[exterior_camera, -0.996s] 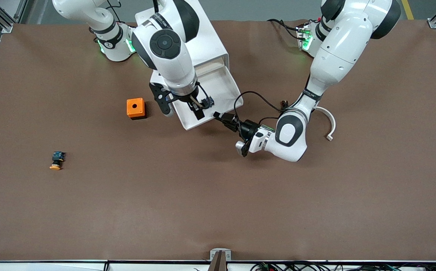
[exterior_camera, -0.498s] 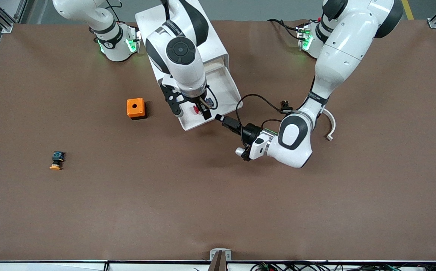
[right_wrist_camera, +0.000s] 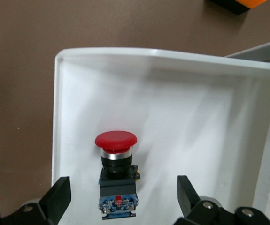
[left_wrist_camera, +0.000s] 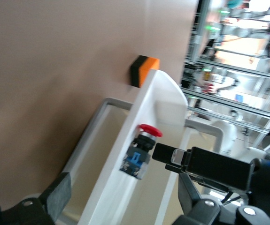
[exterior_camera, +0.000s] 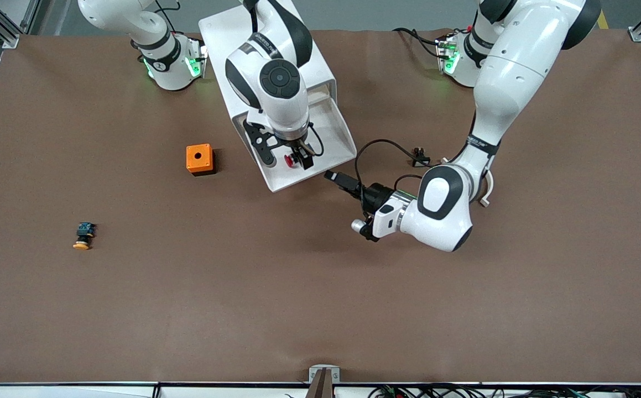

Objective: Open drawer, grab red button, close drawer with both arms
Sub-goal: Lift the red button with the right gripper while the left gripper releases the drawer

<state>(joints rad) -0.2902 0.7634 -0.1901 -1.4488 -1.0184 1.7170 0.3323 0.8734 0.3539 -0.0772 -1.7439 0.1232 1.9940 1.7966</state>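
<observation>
drawer (exterior_camera: 331, 130) is standing pulled out of the white cabinet (exterior_camera: 243, 33) in the front view; the right gripper (exterior_camera: 297, 160) is hanging over its front end with the button (exterior_camera: 288, 160) beside its fingers, while the left gripper (exterior_camera: 335, 178) is raised just outside the drawer front, whether spread or closed i cannot tell. the orange box (exterior_camera: 199, 159) and yellow-capped button (exterior_camera: 82, 236) are lying toward the right arm's end.

in the left wrist view the button (left_wrist_camera: 140, 151) is showing past the drawer wall (left_wrist_camera: 125, 154).

in the right wrist view the button (right_wrist_camera: 116, 171) is lying on its side in the drawer (right_wrist_camera: 196, 131), long axis running from the wrist toward the drawer's side wall, red cap leading, between the right gripper's (right_wrist_camera: 120, 197) spread fingers (right_wrist_camera: 57, 197), ungripped.

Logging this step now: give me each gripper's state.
Left gripper: open, empty, by the drawer's front.
Right gripper: open over the drawer, fingers either side of the red button, not gripping.
</observation>
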